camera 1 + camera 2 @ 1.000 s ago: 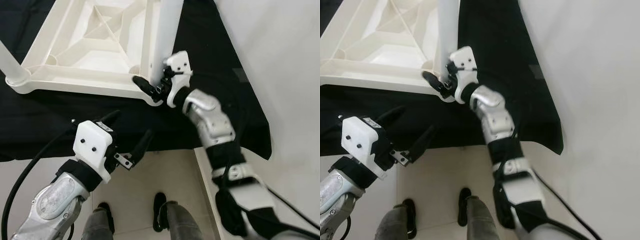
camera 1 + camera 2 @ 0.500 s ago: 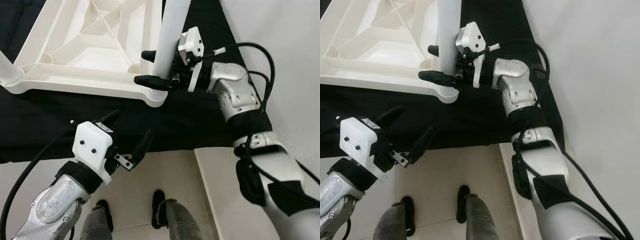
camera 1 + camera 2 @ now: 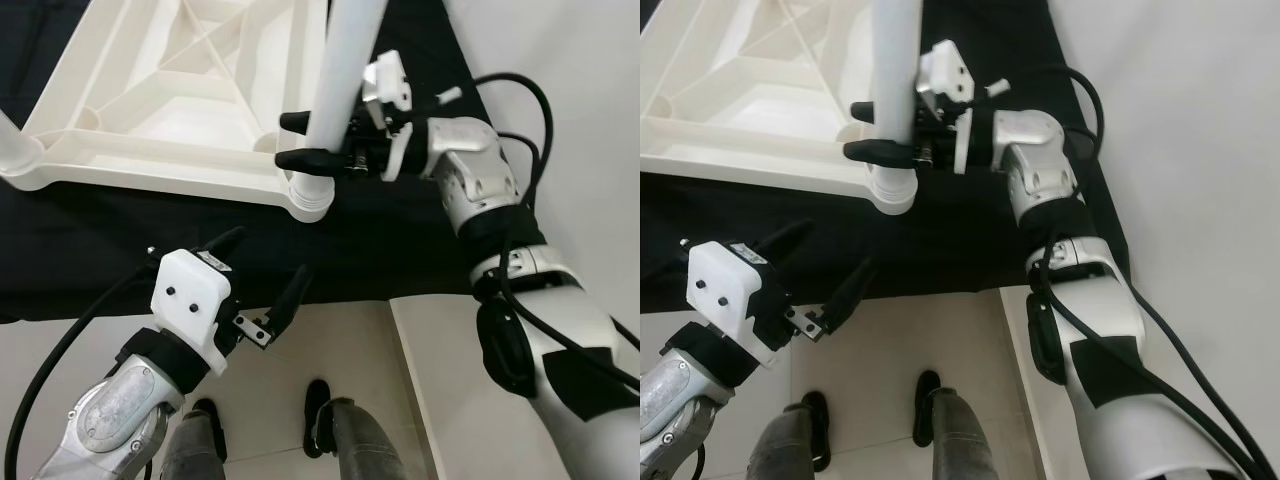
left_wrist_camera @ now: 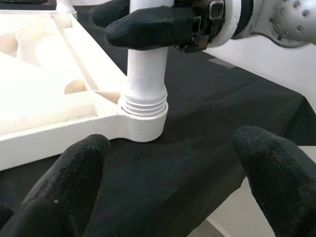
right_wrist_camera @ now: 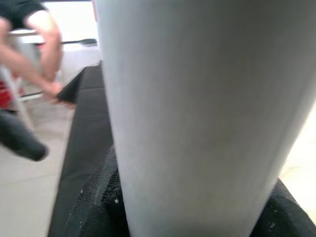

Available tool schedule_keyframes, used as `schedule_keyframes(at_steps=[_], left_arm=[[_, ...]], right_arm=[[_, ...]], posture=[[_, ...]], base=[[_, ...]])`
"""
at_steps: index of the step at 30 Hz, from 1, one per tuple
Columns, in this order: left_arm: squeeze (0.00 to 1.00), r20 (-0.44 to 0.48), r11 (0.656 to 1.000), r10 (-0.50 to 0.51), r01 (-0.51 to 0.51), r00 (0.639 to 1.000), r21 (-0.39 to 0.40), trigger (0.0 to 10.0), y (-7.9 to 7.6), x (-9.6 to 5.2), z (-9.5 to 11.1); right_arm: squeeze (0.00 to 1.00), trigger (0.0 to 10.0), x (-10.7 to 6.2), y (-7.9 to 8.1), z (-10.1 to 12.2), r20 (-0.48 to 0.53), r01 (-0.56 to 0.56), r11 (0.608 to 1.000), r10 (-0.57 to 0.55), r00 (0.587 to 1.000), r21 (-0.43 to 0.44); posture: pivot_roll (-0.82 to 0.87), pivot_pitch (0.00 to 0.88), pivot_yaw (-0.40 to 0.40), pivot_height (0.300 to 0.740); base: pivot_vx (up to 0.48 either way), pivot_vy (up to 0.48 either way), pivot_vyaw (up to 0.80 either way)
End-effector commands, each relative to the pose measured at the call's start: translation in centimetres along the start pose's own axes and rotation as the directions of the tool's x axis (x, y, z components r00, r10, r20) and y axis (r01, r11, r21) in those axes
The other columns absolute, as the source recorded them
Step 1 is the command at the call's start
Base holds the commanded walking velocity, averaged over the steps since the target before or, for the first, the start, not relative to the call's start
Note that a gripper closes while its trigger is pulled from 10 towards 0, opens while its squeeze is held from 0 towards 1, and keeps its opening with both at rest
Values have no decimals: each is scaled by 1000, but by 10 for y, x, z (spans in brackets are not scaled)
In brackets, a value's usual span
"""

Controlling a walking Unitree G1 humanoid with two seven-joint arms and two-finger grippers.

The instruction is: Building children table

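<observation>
Step in hand, as judged: seating a leg into the tabletop. The white tabletop (image 3: 170, 110) is lying upside down on the black-covered worktop (image 3: 400, 250), ribbed underside up. The right gripper (image 3: 300, 140) is gripping the white leg (image 3: 340, 70) just above the near-right corner socket (image 3: 305, 195), 1 finger on each side, closed on the tube. In the left wrist view the leg's threaded collar (image 4: 144, 102) is sitting in the socket with ridges showing above the rim, so it is likely not fully home yet.

The left gripper (image 3: 262, 275) is hovering near the worktop's near edge, fingers spread wide and holding nothing.

Next move, as judged: twisting or pressing the leg down until the ridges disappear, keeping it upright; the left gripper could be steadying the tabletop rim.

Edges and room:
- Socket corner is lying close to the worktop's near edge; the tabletop could be sliding toward it under push.
- A 2nd leg (image 3: 15, 145) is standing at the near-left corner.
- Open black cloth to the right of the socket gives room for the right arm.
- A person's arm (image 5: 34, 44) is showing in the background of the right wrist view.
</observation>
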State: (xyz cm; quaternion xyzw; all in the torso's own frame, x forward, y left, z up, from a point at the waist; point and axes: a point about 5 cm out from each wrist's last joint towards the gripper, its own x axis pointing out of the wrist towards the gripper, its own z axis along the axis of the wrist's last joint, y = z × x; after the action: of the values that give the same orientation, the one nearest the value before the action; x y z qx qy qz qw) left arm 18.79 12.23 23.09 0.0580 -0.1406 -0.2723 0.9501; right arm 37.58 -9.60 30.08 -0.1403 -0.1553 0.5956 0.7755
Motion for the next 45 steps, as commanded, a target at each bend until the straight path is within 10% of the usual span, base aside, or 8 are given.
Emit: schedule_keyframes(at_steps=[1,17,19,21,27,29,42,45], left_arm=[[0,-11,1000,-19,19,1000,-9,10000,-4,-3,-1],[0,-11,999,-45,44,999,-18,10000,-3,2,-4],[0,-12,999,-45,44,999,-15,10000,-3,2,-4],[0,-13,999,-45,45,999,-11,10000,-2,3,-5],[0,-15,998,-58,57,998,-12,10000,-3,3,-5],[0,-13,998,-59,59,998,-12,10000,-3,3,-5],[0,-19,998,-60,60,998,1,10000,-1,3,-5],[0,-18,998,-63,63,998,2,10000,-1,3,-4]], right_arm=[[0,0,-9,6,-37,-115,202,976,-192,975,82],[0,0,9,70,-80,-262,677,726,-634,727,120],[0,10000,12,69,-75,-239,650,749,-613,753,127],[1000,10000,14,62,-65,-202,613,782,-586,785,113],[1000,10000,21,58,-42,-100,479,864,-469,878,157],[0,10000,19,52,-27,-35,293,947,-291,956,128],[0,10000,13,32,-5,-44,-224,971,228,973,88],[0,2824,13,29,-3,-44,-259,962,264,964,90]], posture=[[155,336,-165,740],[145,310,-138,740],[146,308,-137,740],[146,306,-135,740],[145,308,-135,740],[145,311,-133,740],[164,320,-145,740],[164,322,-144,740]], base=[[0,0,0],[0,0,0],[0,0,0],[0,0,0],[0,0,0],[0,0,0],[0,0,0],[0,0,0]])
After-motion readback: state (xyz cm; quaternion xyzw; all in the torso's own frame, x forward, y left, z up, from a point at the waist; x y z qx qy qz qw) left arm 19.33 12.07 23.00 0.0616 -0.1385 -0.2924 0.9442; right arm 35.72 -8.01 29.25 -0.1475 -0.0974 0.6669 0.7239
